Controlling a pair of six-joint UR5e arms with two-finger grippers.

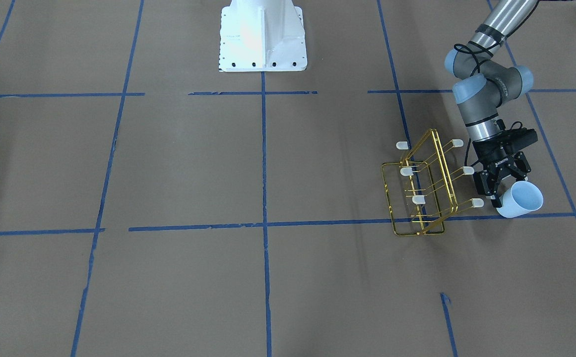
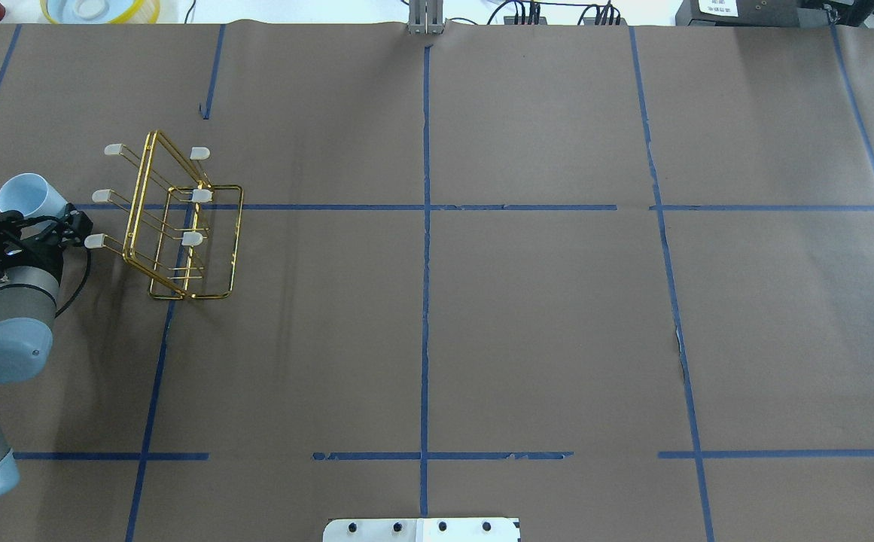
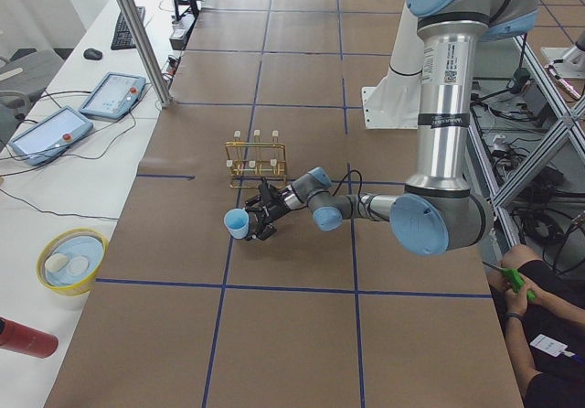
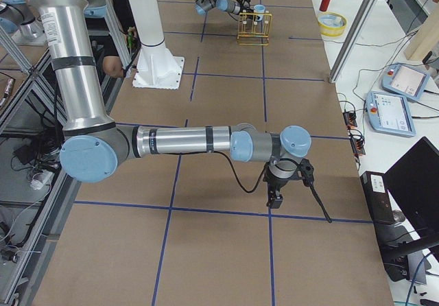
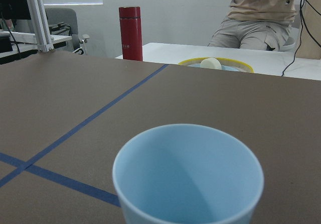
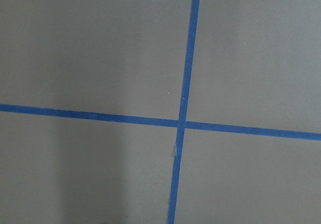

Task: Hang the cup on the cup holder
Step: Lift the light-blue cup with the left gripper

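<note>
The pale blue cup (image 1: 521,199) is tilted on its side between the fingers of my left gripper (image 1: 502,184), which is wide open. The cup's open mouth points away from the wrist and fills the bottom of the left wrist view (image 5: 188,176). The gold wire cup holder (image 1: 406,171) stands just beside it, its nearest capped prong (image 1: 477,203) a short gap from the cup. From overhead, the cup (image 2: 26,194) is left of the holder (image 2: 193,239). My right gripper (image 4: 274,197) hovers over bare table far away; it is open.
A yellow bowl (image 5: 215,63) and a red bottle (image 5: 130,33) stand on the side table beyond the table's edge, where a person sits. The white robot base (image 1: 263,37) is at the middle. Blue tape lines cross the brown table.
</note>
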